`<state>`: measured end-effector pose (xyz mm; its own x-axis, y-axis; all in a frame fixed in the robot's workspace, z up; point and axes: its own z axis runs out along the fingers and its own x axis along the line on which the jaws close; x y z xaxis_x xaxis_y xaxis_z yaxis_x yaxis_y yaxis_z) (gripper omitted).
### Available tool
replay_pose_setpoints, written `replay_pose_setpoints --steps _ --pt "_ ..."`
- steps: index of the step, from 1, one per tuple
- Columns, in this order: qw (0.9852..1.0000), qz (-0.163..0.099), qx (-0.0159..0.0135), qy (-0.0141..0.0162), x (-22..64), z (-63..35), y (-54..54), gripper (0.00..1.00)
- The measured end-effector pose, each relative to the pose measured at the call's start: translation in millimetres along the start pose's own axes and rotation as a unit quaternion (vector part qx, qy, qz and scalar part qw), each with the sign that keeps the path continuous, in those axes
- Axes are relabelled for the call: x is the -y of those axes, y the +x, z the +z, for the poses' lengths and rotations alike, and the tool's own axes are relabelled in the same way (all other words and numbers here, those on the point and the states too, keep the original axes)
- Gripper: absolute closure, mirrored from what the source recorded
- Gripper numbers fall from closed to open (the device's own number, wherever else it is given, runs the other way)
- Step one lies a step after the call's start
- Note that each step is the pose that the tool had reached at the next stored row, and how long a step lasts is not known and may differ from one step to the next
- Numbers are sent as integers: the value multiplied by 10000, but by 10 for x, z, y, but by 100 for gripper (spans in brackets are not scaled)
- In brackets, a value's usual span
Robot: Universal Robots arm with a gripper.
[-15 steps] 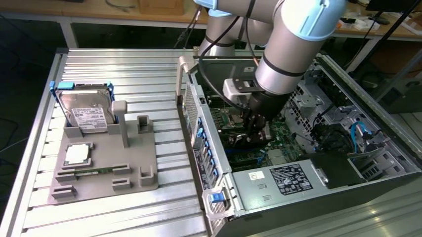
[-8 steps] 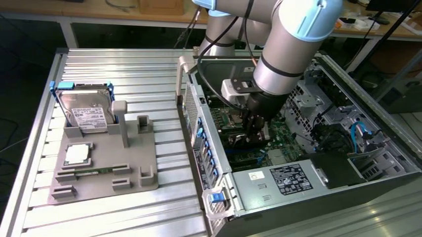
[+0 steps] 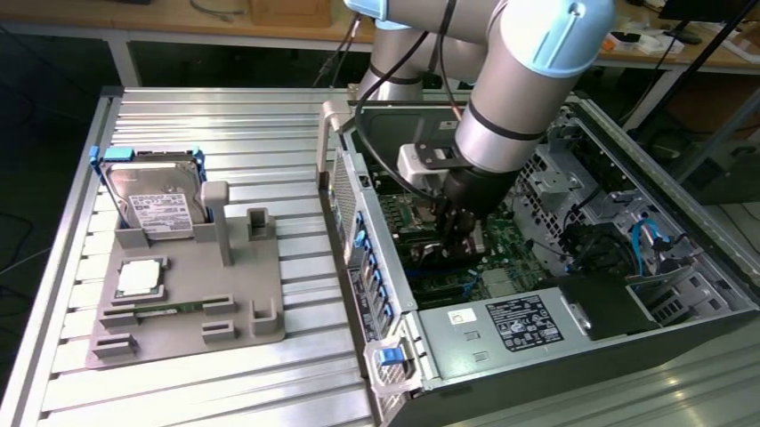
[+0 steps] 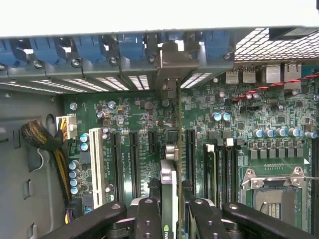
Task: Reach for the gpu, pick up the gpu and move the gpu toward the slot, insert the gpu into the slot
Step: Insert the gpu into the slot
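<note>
Down inside case on slatted table, jaws grip gpu

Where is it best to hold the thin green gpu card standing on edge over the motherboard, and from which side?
Grip the thin green gpu card across its two flat faces, at the end away from its silver end bracket, coming from above the top edge. It stands edge-on, so the fingers can straddle it.

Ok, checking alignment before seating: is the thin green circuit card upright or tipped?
Upright: the thin green circuit card shows edge-on, a straight line gripped by the end effector, square to the green motherboard.
</note>
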<state>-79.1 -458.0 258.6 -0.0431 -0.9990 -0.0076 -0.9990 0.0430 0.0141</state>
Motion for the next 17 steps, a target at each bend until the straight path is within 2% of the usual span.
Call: replay_pose_setpoints --steps 5,17 --pt "10000 0 6 3 0 28 -1 73" --pt "10000 0 5 2 -2 27 -2 73"
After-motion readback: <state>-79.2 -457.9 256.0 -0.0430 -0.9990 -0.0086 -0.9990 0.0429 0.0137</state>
